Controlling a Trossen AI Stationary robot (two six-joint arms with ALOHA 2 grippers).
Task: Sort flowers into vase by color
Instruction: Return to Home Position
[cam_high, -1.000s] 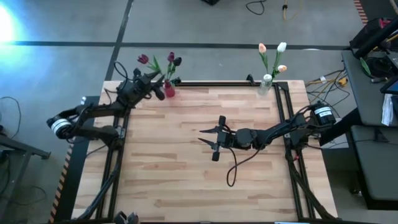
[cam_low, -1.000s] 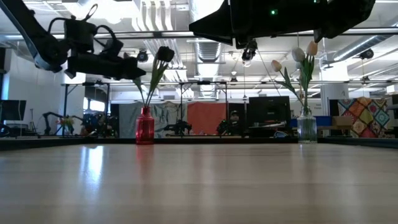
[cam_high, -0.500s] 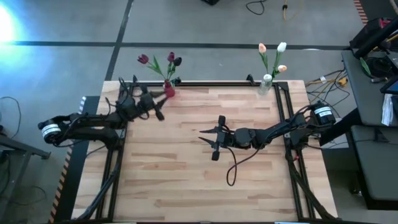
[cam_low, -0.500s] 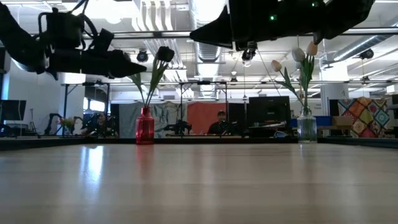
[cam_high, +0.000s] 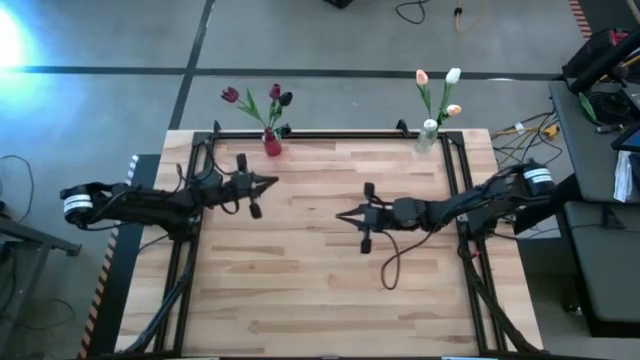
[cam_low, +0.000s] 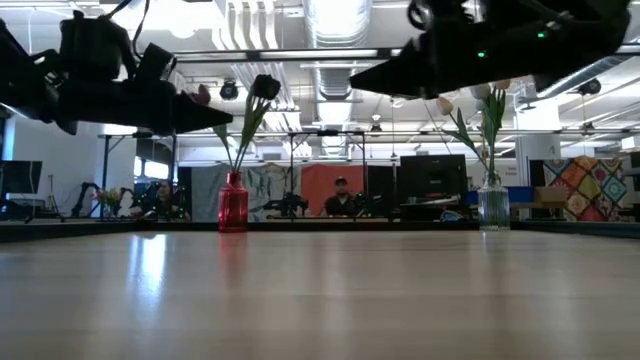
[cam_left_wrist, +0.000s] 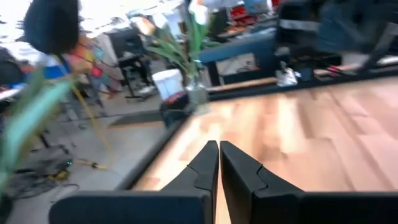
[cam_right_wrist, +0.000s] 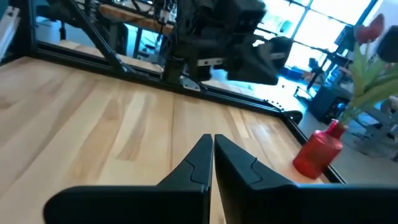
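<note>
Right now the near half of the table is bare wood on my screens, with neither arm over it.

Farther in, over the middle of the table, I see the right gripper pointing across toward the left side. Its fingers are pressed together with only a hairline between them, and they hold nothing. It is well apart from both vases.

Across from it, a little farther back, the left gripper points toward the right side. Its two fingers also lie closed against each other, and they too are empty. From table height both grippers hang high above the wood. The tips of the left one are near the red vase, on its nearer side, but apart from it and touching neither the vase nor a stem.

At the far edge the red vase stands upright toward the left corner. Three dark tulips stand in it, their heads spread out beyond the table edge. Toward the far right corner the clear vase stands upright with three pale tulips in it: one white, one peach and one more orange that sits lower. Every flower I can see is in a vase, clear of all four fingers.

Beyond the table, in the room behind, a person sits between the two vases as I look across.
</note>
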